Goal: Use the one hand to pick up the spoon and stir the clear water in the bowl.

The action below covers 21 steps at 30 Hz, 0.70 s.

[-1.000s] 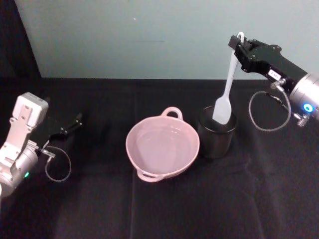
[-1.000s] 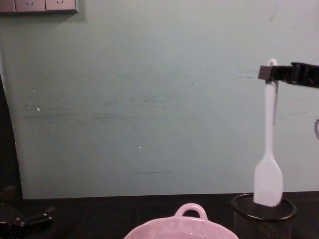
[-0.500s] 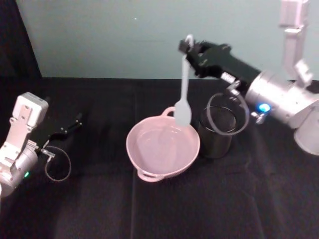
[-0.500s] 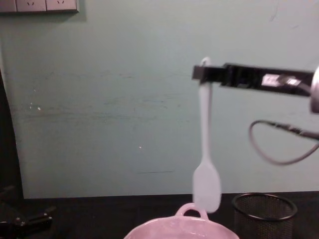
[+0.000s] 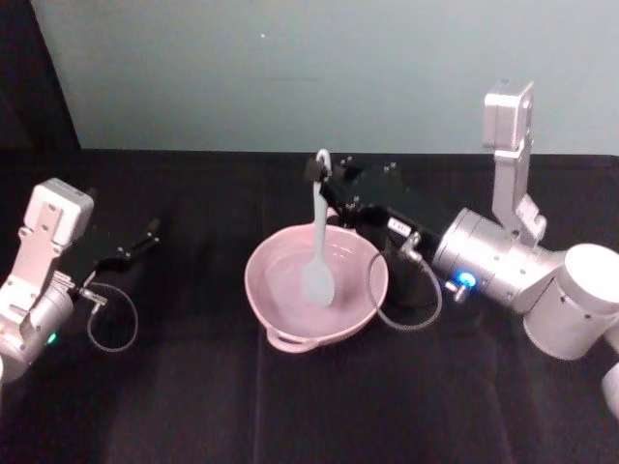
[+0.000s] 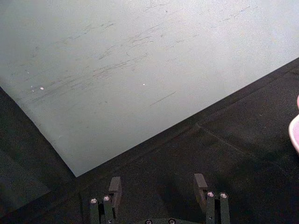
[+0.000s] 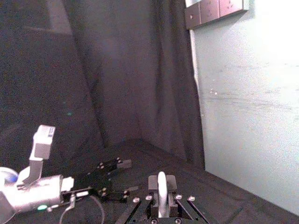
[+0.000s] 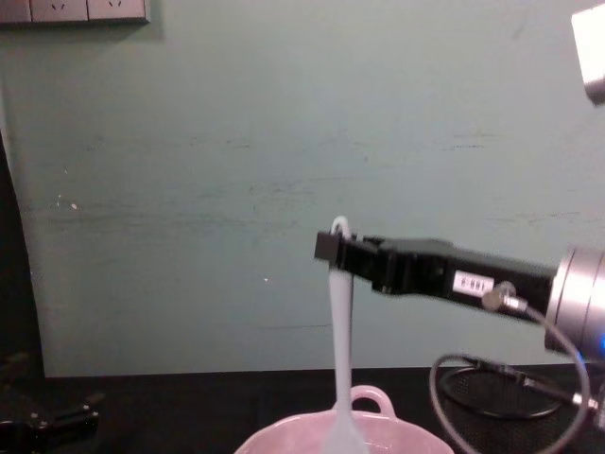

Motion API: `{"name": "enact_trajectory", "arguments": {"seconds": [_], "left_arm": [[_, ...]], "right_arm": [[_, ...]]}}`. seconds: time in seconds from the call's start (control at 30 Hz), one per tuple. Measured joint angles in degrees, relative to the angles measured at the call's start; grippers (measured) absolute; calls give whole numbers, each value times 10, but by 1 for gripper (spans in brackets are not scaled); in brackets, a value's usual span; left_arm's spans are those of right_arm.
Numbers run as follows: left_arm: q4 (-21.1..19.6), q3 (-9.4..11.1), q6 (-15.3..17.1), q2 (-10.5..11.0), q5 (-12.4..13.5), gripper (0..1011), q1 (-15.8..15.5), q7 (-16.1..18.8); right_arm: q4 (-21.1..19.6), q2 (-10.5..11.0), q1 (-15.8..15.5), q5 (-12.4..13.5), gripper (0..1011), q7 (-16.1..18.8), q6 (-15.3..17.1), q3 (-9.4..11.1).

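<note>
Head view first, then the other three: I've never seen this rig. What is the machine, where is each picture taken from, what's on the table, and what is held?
This is a two-armed robot; each arm ends in a black pinching tool. The head view looks down from above. The chest view looks across the table from lower down. Each wrist view looks along one arm's own tool. On the black tablecloth stand a pink bowl with water in it and, to its right, a black mesh cup. The right tool is shut on the handle top of a white spoon, which hangs upright with its paddle down inside the bowl. The left tool sits open at the table's left, idle, holding nothing.
</note>
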Motion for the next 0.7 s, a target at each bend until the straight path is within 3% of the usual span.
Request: {"name": "enact_trajectory", "arguments": {"seconds": [0.3, 0.7], "left_arm": [[0, 0, 0, 0, 0, 1011, 0, 0], [0, 0, 0, 0, 0, 1011, 0, 0]], "right_arm": [[32, -22, -7, 0, 113, 24, -22, -2], [130, -75, 49, -9, 114, 41, -41, -9]]}}
